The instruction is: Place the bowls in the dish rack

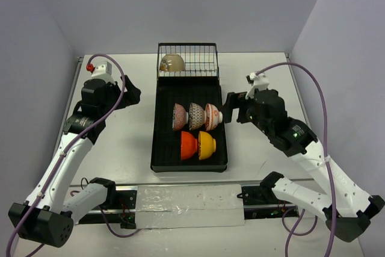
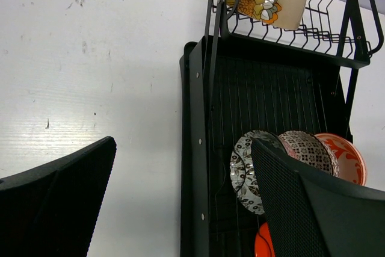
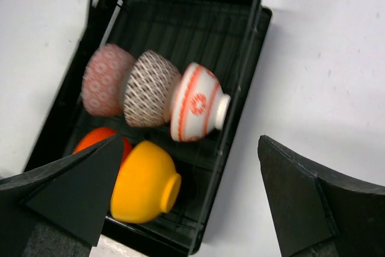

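The black dish rack (image 1: pixel 187 95) lies in the middle of the table, its wire basket (image 1: pixel 201 58) at the far end. A beige bowl (image 1: pixel 172 62) sits in the basket. On the tray, three patterned bowls stand on edge in a row: pinkish (image 1: pixel 180 116), grey (image 1: pixel 196 115), red-on-white (image 1: pixel 212 117). In front of them are the red-orange bowl (image 1: pixel 189 145) and the yellow-orange bowl (image 1: pixel 207 145). My left gripper (image 1: pixel 133 95) is open and empty, left of the rack. My right gripper (image 1: pixel 231 108) is open and empty at the rack's right rim, near the red-on-white bowl (image 3: pixel 195 102).
The left wrist view shows the rack's left rim (image 2: pixel 195 148) and white table (image 2: pixel 90 58) beside it. The right wrist view shows the yellow-orange bowl (image 3: pixel 144 182) and the rack's right rim (image 3: pixel 234 112). Grey walls close in the table on three sides.
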`<control>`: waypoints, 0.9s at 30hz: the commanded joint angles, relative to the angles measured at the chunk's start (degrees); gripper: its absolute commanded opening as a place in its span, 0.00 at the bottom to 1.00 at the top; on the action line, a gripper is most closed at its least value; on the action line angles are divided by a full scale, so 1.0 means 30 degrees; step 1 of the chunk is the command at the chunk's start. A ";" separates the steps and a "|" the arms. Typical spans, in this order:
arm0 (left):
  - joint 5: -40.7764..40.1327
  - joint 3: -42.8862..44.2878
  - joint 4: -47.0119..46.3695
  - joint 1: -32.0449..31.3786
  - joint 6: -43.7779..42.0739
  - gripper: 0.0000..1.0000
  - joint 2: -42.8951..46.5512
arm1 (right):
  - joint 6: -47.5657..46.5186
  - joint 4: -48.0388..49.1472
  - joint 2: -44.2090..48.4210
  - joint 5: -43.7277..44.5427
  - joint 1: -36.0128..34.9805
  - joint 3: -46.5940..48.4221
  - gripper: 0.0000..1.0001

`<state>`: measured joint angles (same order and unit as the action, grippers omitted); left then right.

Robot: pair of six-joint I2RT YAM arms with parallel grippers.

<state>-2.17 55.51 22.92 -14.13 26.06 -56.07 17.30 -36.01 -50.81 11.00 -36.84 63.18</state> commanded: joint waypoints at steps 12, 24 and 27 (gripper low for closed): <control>0.1748 -0.0191 -0.1310 -0.0300 -0.1188 0.99 0.0468 | 0.1499 0.0637 0.0677 0.2747 -0.0171 -0.2778 1.00; 0.6344 -0.0131 -0.1543 -0.0329 -0.1804 0.99 -0.0702 | 0.1821 0.0284 -0.0203 0.2103 -0.0171 -0.2455 1.00; 0.6995 -0.0250 -0.1838 -0.0416 -0.1686 0.99 -0.0732 | 0.1909 0.0255 -0.0145 0.2307 -0.0171 -0.2339 1.00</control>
<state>13.10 54.59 20.38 -15.07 22.09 -58.39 22.09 -35.73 -51.46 17.28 -36.88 55.18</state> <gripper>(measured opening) 0.991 0.997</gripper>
